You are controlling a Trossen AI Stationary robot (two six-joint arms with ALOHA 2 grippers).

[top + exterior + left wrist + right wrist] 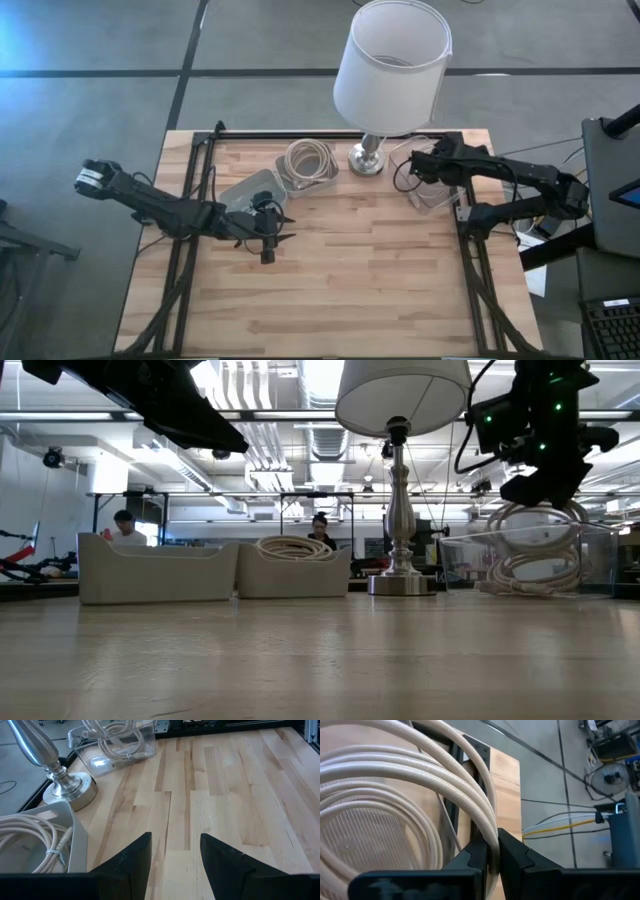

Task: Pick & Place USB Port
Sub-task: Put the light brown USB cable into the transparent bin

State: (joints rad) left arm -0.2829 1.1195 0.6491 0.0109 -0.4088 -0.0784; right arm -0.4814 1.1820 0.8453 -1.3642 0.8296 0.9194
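A coil of white cable (530, 550) hangs from my right gripper (418, 168) inside a clear plastic container (437, 198) at the table's far right. The right gripper is shut on several strands. My left gripper (175, 855) is open and holds nothing. It hovers over bare wood at the table's left middle (272, 238), next to two white bins. The far bin (308, 163) holds another coiled white cable (30, 835). The near bin (248, 190) looks empty. My right gripper pinches several strands of the white cable coil between its two fingers, which lie across the strands. It comes at the coil from above. The loops hang below the fingers, and the lowest turns (520, 585) lie on the container's floor.
A tall lamp with a white shade (390, 65) stands on a metal base (367, 158) at the far middle, between the bins and the clear container. Black rails run along the table's left, right and far edges. Bare wood fills the table's near half (340, 290).
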